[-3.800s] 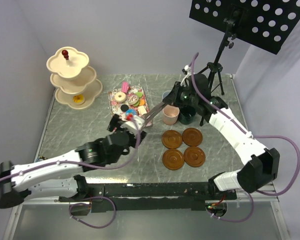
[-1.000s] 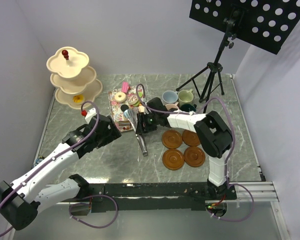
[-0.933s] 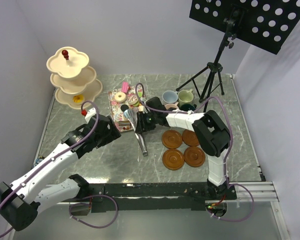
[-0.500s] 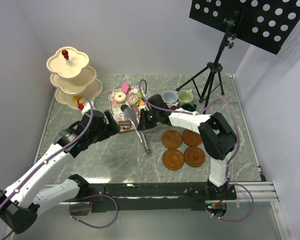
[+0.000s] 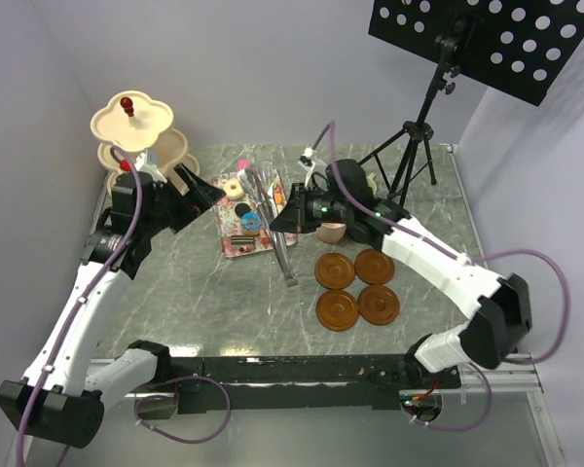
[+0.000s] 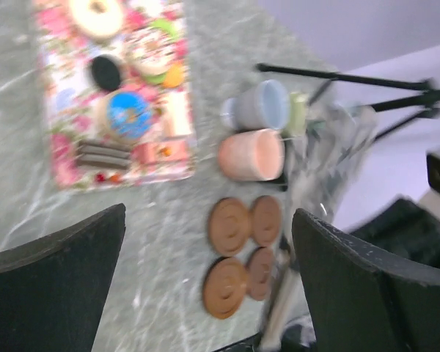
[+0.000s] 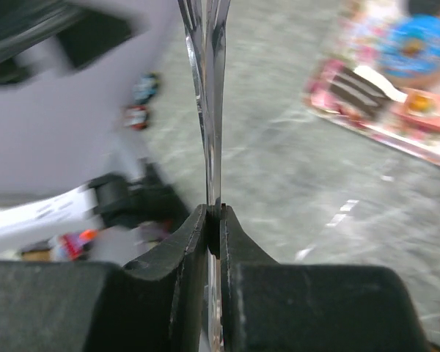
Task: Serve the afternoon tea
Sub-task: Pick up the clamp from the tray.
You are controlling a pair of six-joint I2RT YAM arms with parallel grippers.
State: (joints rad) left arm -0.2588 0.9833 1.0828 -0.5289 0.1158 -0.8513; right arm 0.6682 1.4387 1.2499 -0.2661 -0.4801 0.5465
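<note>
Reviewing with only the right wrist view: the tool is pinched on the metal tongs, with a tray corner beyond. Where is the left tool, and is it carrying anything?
Observer: The left tool hangs wide open and empty, up near the three-tier stand.
Operator: Any mugs on the saucers?
Observer: No. All four saucers are bare; the pink mug and light blue mug stand apart, behind them.
Operator: Where do the tongs reach?
Observer: The tongs cross the tray's right side, their scoop ends over its far end.
</note>
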